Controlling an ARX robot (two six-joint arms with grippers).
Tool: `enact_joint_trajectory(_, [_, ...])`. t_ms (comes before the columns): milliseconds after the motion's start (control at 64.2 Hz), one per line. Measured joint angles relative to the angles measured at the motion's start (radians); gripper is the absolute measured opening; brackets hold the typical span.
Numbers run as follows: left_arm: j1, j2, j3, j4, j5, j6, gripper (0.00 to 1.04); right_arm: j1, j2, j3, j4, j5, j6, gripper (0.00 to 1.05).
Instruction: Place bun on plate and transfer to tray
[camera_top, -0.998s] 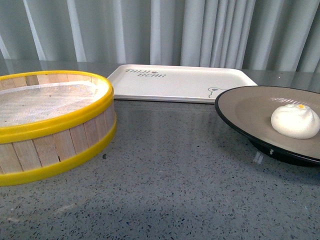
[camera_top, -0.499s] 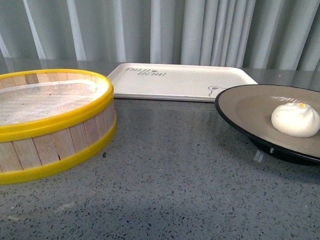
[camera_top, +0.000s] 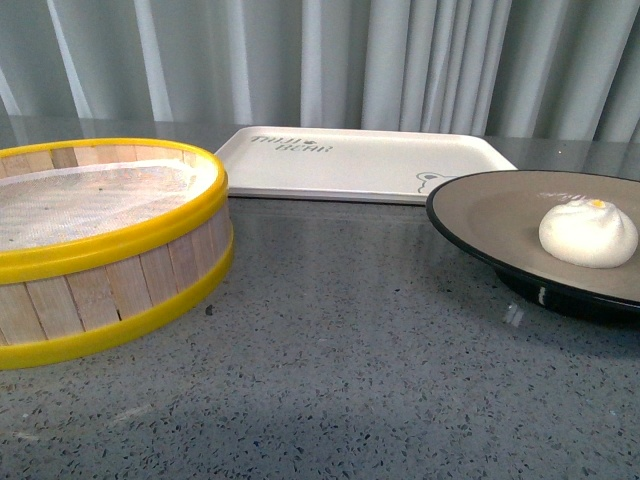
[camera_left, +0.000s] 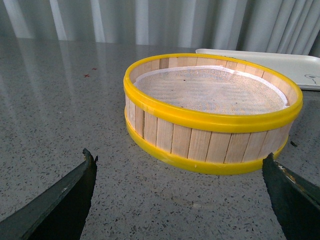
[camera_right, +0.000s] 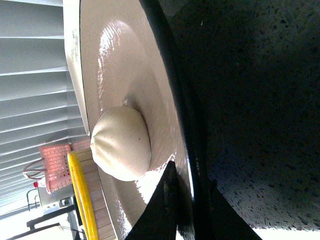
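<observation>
The creamy-white bun (camera_top: 588, 233) rests on the beige inside of the black-rimmed plate (camera_top: 480, 215) at the right of the front view, the plate held slightly off the grey table. In the right wrist view my right gripper (camera_right: 187, 200) is shut on the plate's black rim (camera_right: 170, 95), one finger over the inside close to the bun (camera_right: 121, 143), the other under the rim. The cream-white tray (camera_top: 350, 165) lies behind, at the back middle. My left gripper (camera_left: 180, 187) stands open above the tabletop, nothing between its fingers.
A yellow-rimmed wooden steamer basket (camera_top: 100, 245) with a white liner stands at the left, just ahead of my left gripper in the left wrist view (camera_left: 212, 110). Grey curtains hang behind the table. Speckled grey tabletop (camera_top: 350, 360) spreads between basket and plate.
The plate with the bun has risen slightly and edged to the left. Basket and tray have not moved.
</observation>
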Motion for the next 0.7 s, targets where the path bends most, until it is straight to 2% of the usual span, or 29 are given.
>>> enact_joint_trajectory(203, [0.000, 0.000, 0.000, 0.000, 0.000, 0.000, 0.98, 0.002, -0.062, 0.000, 0.008, -0.013, 0.019, 0.03])
enact_joint_trajectory(358, [0.000, 0.000, 0.000, 0.000, 0.000, 0.000, 0.98, 0.005, -0.093, 0.025, 0.090, -0.031, 0.072, 0.03])
enact_joint_trajectory(452, [0.000, 0.000, 0.000, 0.000, 0.000, 0.000, 0.98, 0.005, -0.059, 0.082, 0.148, -0.021, 0.121, 0.03])
enact_joint_trajectory(701, [0.000, 0.000, 0.000, 0.000, 0.000, 0.000, 0.98, 0.024, 0.135, 0.298, 0.184, 0.034, 0.177, 0.03])
